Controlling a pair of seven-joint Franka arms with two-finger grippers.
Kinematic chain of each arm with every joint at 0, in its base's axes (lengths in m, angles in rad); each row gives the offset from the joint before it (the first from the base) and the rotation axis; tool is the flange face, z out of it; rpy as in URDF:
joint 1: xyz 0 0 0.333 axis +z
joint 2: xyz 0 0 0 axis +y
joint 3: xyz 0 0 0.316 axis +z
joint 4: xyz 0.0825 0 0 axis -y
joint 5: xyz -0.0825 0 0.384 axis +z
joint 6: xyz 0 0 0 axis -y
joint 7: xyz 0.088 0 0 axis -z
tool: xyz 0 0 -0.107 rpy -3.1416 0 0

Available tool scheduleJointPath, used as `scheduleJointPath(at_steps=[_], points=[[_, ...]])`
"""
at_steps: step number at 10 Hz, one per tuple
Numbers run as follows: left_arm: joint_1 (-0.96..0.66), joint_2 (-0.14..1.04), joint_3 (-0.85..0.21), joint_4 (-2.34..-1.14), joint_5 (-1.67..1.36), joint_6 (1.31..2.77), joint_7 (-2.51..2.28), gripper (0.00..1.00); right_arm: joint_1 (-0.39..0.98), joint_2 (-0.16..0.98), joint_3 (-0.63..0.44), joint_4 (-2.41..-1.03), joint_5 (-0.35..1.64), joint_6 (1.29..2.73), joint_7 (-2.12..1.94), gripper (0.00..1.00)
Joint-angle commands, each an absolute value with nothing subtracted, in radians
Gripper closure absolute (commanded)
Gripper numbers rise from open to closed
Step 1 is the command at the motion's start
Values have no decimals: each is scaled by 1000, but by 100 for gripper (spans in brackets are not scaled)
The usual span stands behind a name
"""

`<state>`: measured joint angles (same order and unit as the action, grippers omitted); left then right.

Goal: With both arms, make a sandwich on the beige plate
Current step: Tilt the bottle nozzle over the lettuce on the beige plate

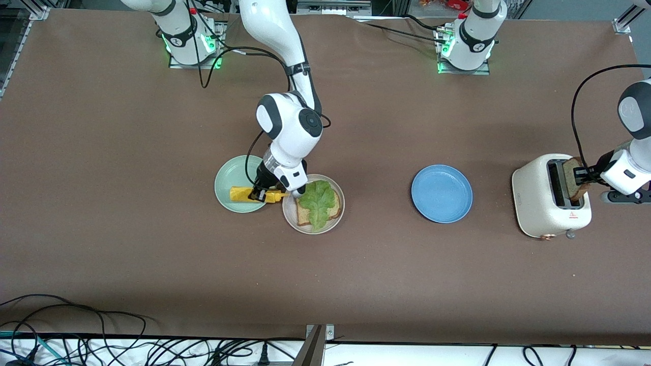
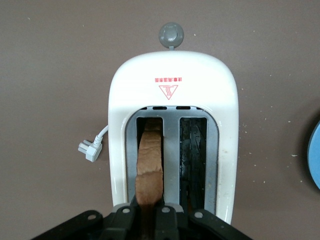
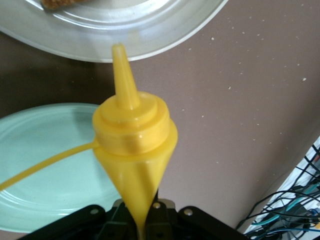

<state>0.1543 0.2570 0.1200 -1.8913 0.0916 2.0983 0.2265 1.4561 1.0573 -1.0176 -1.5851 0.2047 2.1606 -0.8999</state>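
Note:
The beige plate [image 1: 305,230] [image 3: 150,35] carries one brown bread slice [image 1: 303,218] with a green lettuce leaf [image 1: 318,201] on top. Beside it, over the mint-green plate [image 1: 229,175], my right gripper [image 1: 258,194] [image 3: 145,225] is shut on a yellow squeeze bottle [image 1: 239,193] [image 3: 135,135], whose nozzle points toward the beige plate. At the left arm's end of the table, my left gripper [image 1: 582,177] [image 2: 149,217] is shut on a second bread slice [image 1: 574,168] [image 2: 150,160] standing in one slot of the cream toaster [image 1: 534,198] [image 2: 170,75].
A blue plate [image 1: 441,193] [image 2: 315,155] lies between the beige plate and the toaster. The toaster's white plug [image 2: 90,150] lies loose on the brown table beside it. Cables hang along the table edge nearest the front camera [image 1: 152,351].

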Motion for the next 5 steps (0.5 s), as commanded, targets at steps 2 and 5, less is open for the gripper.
scheduleJointPath(at_steps=[2, 5], points=[[158, 244, 117, -1911, 129, 2098, 249, 100, 1433, 1088, -1009, -1531, 164, 2134, -890, 100], [146, 247, 117, -1895, 138, 2057, 261, 100, 1419, 1057, -1025, -1520, 178, 2099, -935, 100]])
